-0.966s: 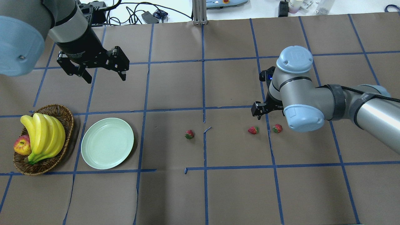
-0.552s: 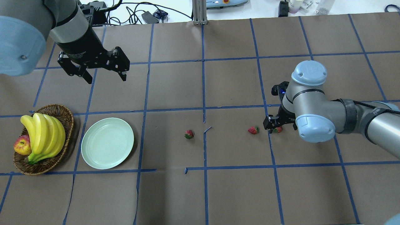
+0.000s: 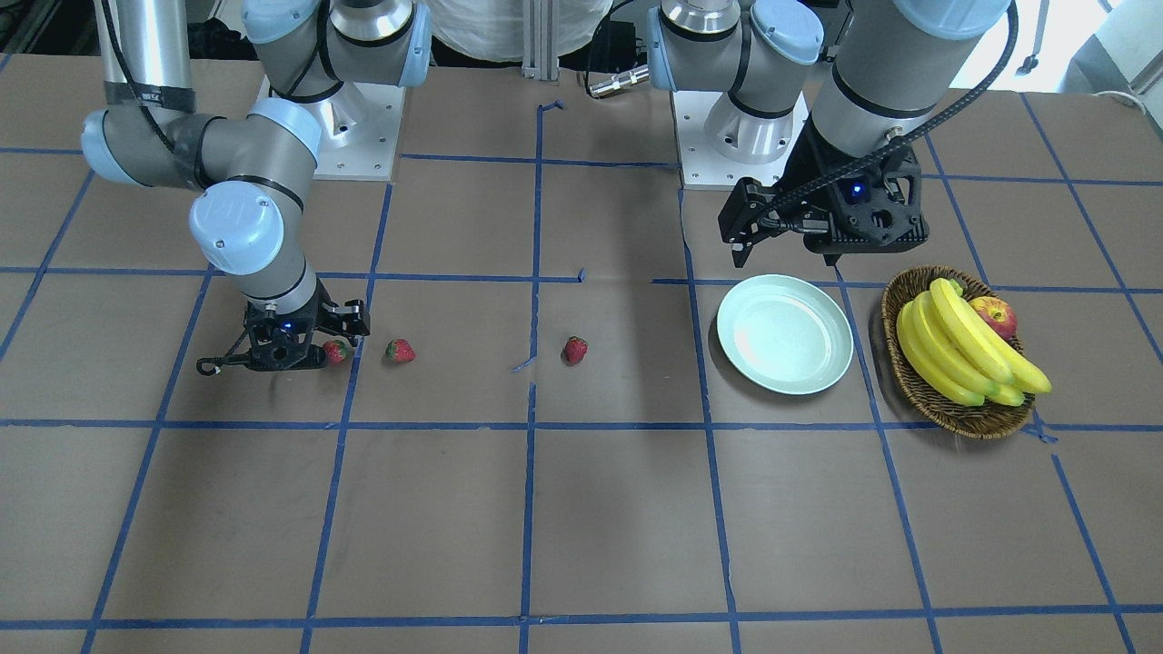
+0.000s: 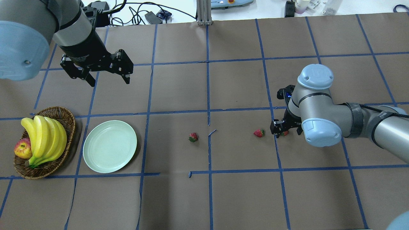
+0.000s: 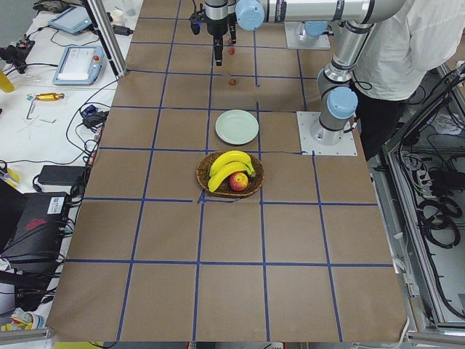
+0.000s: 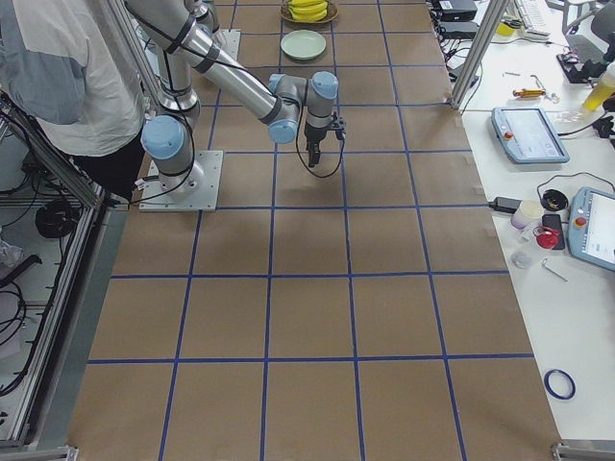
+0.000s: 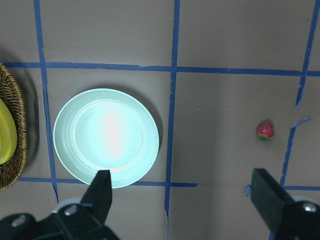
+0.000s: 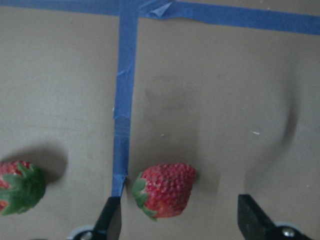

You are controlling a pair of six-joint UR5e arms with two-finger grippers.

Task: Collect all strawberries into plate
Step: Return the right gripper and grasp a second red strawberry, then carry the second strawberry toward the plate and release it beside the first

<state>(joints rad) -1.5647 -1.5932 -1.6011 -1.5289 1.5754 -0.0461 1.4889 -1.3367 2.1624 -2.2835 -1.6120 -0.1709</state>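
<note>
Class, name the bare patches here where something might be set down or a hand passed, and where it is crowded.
Free: the plate itself; the paper between it and the middle strawberry; the broad strips either side of the fruit row. Crowded: the right gripper straddles the end strawberry, with the second strawberry close beside.

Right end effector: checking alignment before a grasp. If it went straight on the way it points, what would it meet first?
The right end effector would most likely meet the strawberry lying between its open fingers, off-centre toward one of them; otherwise the brown table cover. Remaining height is unclear.
</note>
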